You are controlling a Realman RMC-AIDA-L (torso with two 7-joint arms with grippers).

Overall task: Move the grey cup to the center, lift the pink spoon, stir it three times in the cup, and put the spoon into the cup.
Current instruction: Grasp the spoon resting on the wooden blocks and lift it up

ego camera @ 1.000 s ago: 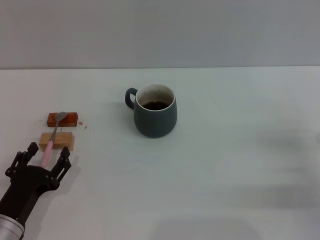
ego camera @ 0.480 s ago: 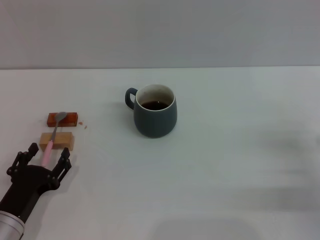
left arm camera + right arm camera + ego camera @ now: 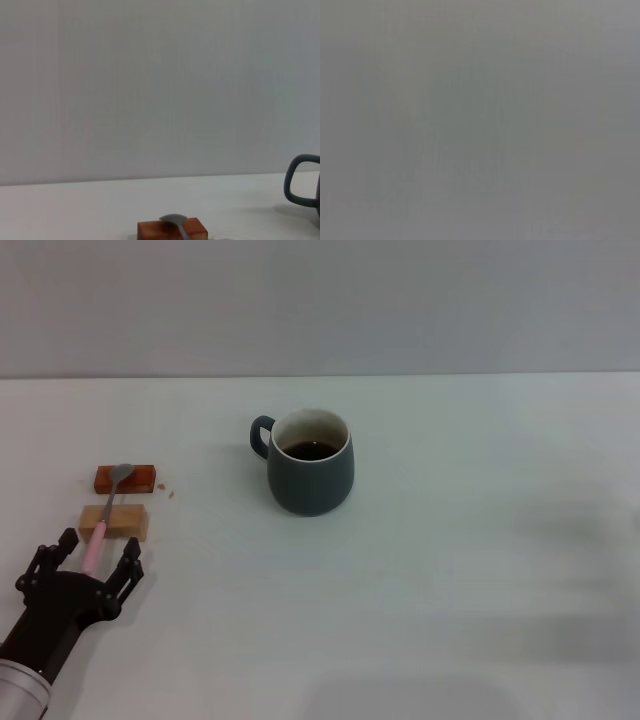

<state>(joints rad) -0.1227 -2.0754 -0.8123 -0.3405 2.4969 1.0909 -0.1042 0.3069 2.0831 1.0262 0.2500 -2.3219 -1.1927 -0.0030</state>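
- Left end effector (image 3: 90, 552): fingers spread apart, straddling the handle end of the pink spoon (image 3: 104, 520).
- The spoon lies across 2 blocks: tan block (image 3: 114, 522), red block (image 3: 125, 478).
- Grey cup (image 3: 309, 462) stands mid-desk (image 3: 450, 540), well apart.

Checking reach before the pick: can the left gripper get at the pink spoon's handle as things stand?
Probably yes: the left gripper is open, its fingers either side of the pink spoon handle's end, with nothing between.
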